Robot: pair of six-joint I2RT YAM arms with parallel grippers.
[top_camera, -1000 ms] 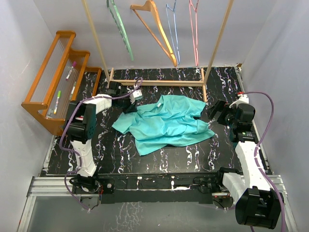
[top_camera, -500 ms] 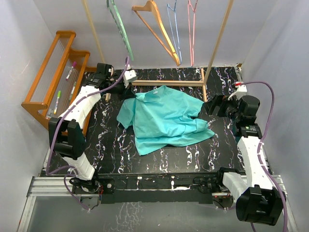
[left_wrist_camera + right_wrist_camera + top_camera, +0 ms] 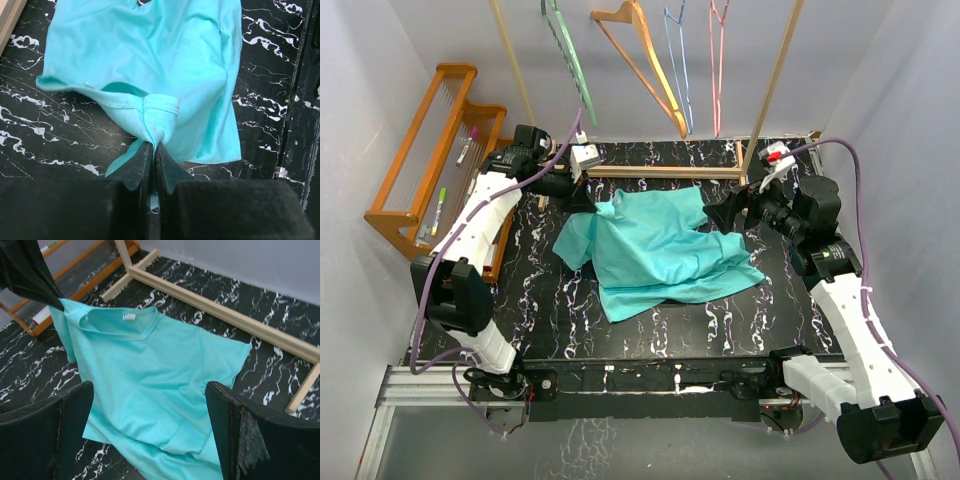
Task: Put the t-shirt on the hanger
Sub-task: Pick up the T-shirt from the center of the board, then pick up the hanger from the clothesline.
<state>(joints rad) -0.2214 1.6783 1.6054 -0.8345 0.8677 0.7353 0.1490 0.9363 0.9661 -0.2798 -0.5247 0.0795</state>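
The teal-green t-shirt lies crumpled on the black marbled table, collar toward the back left. My left gripper is shut on a bunched fold at the collar edge; the left wrist view shows the cloth pinched between the closed fingertips. My right gripper is open and empty, hovering over the shirt's right sleeve. In the right wrist view its jaws stand wide apart above the shirt. The mint-green hanger hangs on the rail at the back left, apart from both grippers.
A wooden rail stand crosses the back of the table. An orange wooden hanger, a blue wire hanger and a pink wire hanger hang from it. An orange wooden rack with markers stands at the left.
My left arm rose and lifted the shirt's collar side with it. My right gripper rose and moved left over the shirt's right sleeve.
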